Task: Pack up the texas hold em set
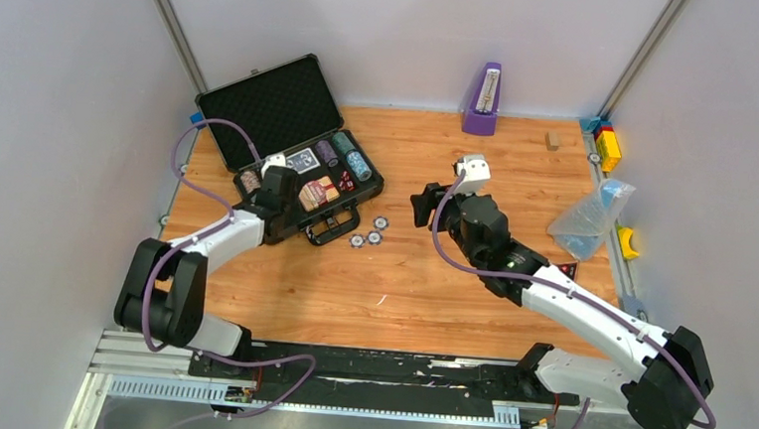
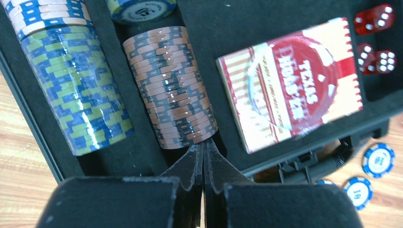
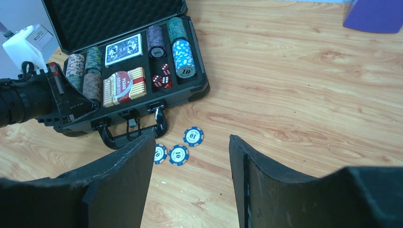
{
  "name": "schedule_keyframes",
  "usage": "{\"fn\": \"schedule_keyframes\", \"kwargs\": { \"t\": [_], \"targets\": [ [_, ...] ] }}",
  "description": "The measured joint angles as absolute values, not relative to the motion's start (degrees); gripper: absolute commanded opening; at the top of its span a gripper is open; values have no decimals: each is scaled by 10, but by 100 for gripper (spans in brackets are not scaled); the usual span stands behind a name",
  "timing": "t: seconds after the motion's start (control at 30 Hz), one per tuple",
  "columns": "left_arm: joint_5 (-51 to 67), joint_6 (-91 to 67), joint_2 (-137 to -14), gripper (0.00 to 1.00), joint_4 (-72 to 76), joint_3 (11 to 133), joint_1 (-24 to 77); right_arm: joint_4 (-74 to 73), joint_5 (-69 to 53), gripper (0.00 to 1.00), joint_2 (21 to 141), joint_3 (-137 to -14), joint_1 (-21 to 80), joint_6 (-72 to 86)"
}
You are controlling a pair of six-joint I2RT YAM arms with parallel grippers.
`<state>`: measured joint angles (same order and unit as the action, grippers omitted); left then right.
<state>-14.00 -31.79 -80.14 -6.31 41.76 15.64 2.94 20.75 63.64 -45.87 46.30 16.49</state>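
Nearly packed: chip rolls (image 2: 171, 85), card decks (image 2: 285, 80) and dice (image 2: 375, 42) sit in the open briefcase (image 3: 114, 19) on the desk (image 3: 309, 95), three loose chips (image 3: 178, 154) wait by its handle (image 3: 133, 137), left claw (image 2: 203, 147) pinched empty, right claw (image 3: 192, 142) spread wide above them.

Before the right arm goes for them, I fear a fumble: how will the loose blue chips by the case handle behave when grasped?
The loose blue chips lie flat and thin on the wooden table, so getting under an edge is probably hard. Their smooth faces suggest sliding when pushed. Round, one tipped up could roll.
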Motion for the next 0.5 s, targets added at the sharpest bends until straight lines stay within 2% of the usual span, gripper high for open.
{"fn": "schedule_keyframes", "kwargs": {
  "t": [0.27,0.3,0.37,0.43,0.5],
  "targets": [
    [-156,-316,-865,0,-90,462,123,28,211,60,638,-457,463,178],
    [-156,-315,-867,0,-93,466,122,28,211,63,639,-457,463,178],
    [-155,-312,-871,0,-103,474,118,27,211,76,648,-457,463,178],
    [-147,-299,-874,6,-114,482,114,22,214,79,664,-460,463,181],
    [-121,-276,-874,30,-125,492,109,0,220,79,690,-472,463,184]
  ]
}}
